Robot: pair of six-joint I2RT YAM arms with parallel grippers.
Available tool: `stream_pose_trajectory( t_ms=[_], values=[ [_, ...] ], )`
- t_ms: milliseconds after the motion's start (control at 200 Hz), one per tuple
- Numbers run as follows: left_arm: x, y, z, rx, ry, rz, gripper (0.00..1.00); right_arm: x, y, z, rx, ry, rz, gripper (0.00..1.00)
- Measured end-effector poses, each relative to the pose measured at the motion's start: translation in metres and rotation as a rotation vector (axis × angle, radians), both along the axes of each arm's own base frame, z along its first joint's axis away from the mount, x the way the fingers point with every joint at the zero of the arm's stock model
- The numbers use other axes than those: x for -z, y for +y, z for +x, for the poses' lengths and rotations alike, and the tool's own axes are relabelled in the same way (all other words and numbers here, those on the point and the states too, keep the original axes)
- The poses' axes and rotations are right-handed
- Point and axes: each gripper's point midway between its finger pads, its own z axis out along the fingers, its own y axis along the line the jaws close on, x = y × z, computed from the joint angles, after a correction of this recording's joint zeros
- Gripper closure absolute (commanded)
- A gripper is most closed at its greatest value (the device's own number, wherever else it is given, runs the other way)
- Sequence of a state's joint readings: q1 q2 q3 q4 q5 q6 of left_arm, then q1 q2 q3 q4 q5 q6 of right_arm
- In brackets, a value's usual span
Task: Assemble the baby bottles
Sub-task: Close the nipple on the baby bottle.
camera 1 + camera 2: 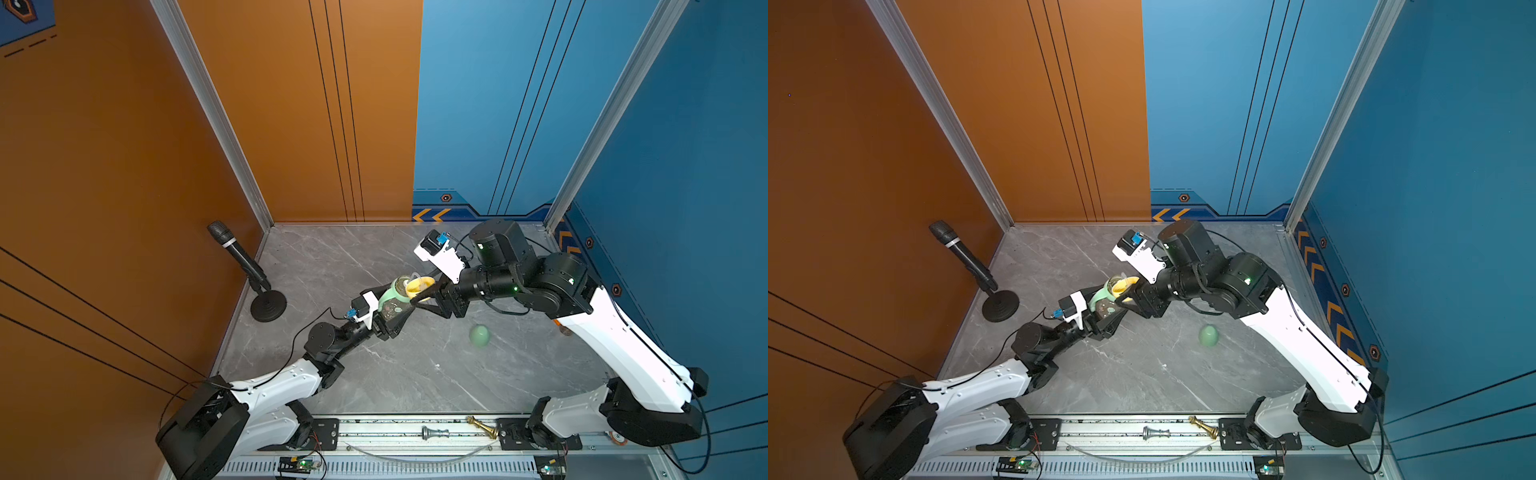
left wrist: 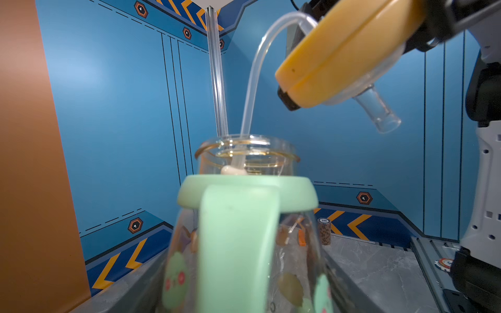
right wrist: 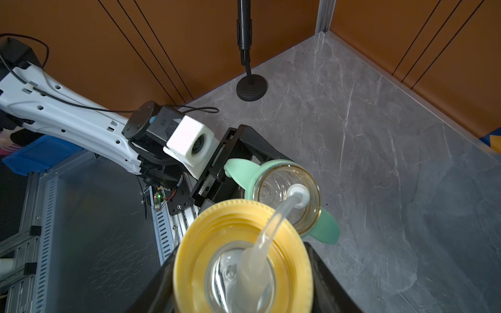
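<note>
So right now we're mid-way through getting the lid on: the left end effector (image 1: 388, 320) is clamping the clear bottle body (image 2: 244, 244) around its lower part, holding it up off the counter (image 1: 415, 374), mint handle ring (image 2: 246, 189) already sitting on the neck. The right end effector (image 3: 244, 271) is pinching the yellow collar (image 3: 241, 260) by its rim, tilted just beside the mouth, with the straw (image 2: 252, 89) dangling and its weighted tip dipping inside. Next move, I reckon, is levelling the collar, centring it over the threads, then lowering and twisting. The green dome cap (image 1: 479, 335) is lying on the counter, waiting for later
</note>
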State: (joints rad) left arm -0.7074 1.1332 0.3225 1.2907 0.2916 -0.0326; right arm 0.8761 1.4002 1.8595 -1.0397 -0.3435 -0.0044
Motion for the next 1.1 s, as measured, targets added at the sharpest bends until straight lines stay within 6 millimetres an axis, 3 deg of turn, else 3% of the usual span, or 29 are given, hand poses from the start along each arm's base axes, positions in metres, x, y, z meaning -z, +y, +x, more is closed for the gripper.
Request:
stream_pose_trajectory(
  t_ms=[115,335,736,1101],
  values=[
    [-0.002,0.000,-0.003,0.007,-0.013,0.002,0.66,0.015,-0.001,0.006,0.009,0.017,-0.051,0.49],
    [0.014,-0.008,-0.009,0.005,0.021,0.082,0.66,0.038,0.001,0.034,0.073,0.114,-0.141,0.46],
    [0.027,-0.009,-0.005,-0.024,0.021,0.135,0.66,0.049,-0.002,0.035,0.124,0.323,-0.186,0.49],
    [0.020,-0.010,-0.008,-0.019,-0.005,0.119,0.66,0.046,0.004,0.024,0.110,0.430,-0.144,0.27]
  ],
)
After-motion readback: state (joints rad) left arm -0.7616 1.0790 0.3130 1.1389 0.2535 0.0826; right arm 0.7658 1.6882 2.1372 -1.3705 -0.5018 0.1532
